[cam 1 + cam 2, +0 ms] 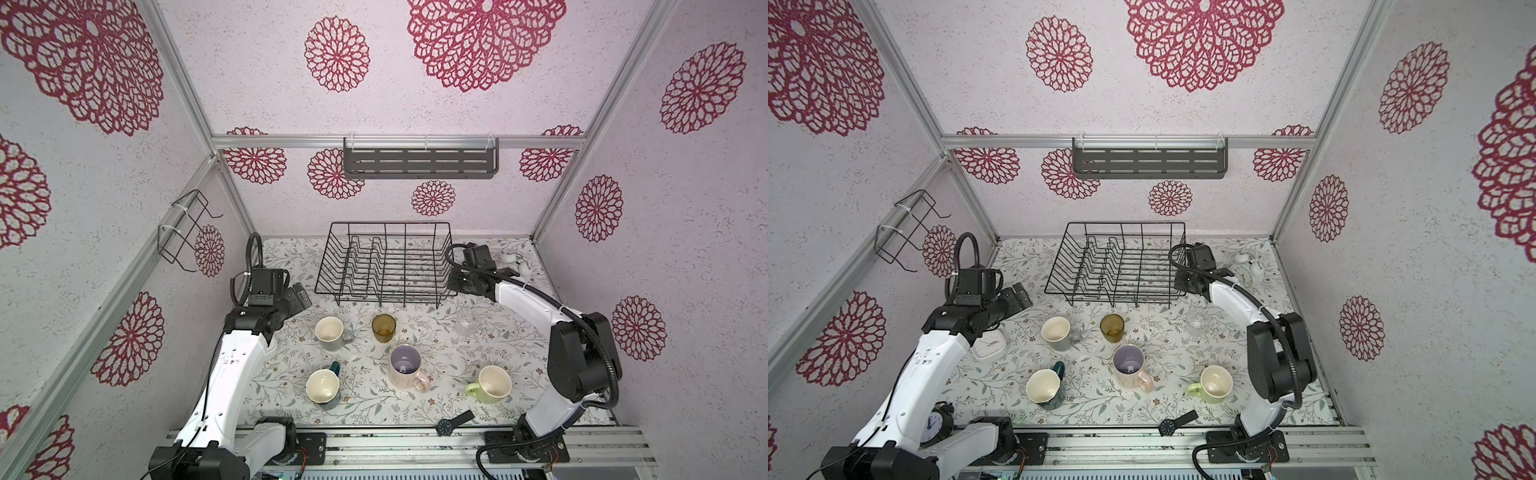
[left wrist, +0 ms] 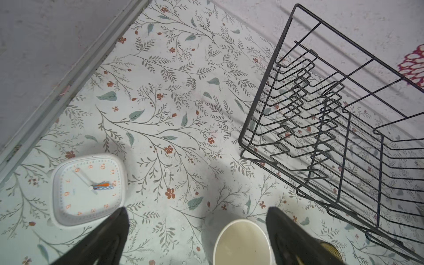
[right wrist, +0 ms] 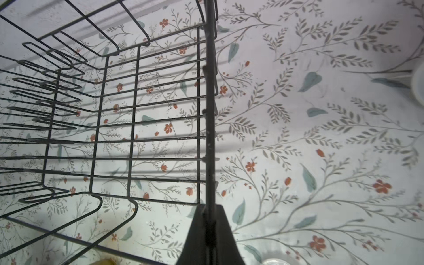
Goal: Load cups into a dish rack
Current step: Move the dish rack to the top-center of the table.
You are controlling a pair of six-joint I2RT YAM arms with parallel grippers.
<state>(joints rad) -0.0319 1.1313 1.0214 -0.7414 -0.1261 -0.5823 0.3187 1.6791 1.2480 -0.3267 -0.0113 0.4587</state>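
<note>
The black wire dish rack (image 1: 384, 262) stands empty at the back of the table. My right gripper (image 1: 451, 283) is shut on the rack's right rim wire, which runs between its fingers in the right wrist view (image 3: 210, 206). My left gripper (image 1: 301, 296) hangs open left of the rack, just above and behind the grey mug (image 1: 329, 332); its rim shows between the fingers (image 2: 242, 243). Upright on the table are the amber tumbler (image 1: 383, 328), clear glass (image 1: 466, 322), pink mug (image 1: 405, 368), dark teal mug (image 1: 323, 388) and light green mug (image 1: 492, 384).
A white square clock (image 2: 88, 189) lies under the left arm. A black alarm clock (image 1: 936, 422) stands front left and a wristwatch (image 1: 451, 424) lies at the front edge. The white twin-bell clock (image 1: 515, 264) is behind the right arm. Walls close in on three sides.
</note>
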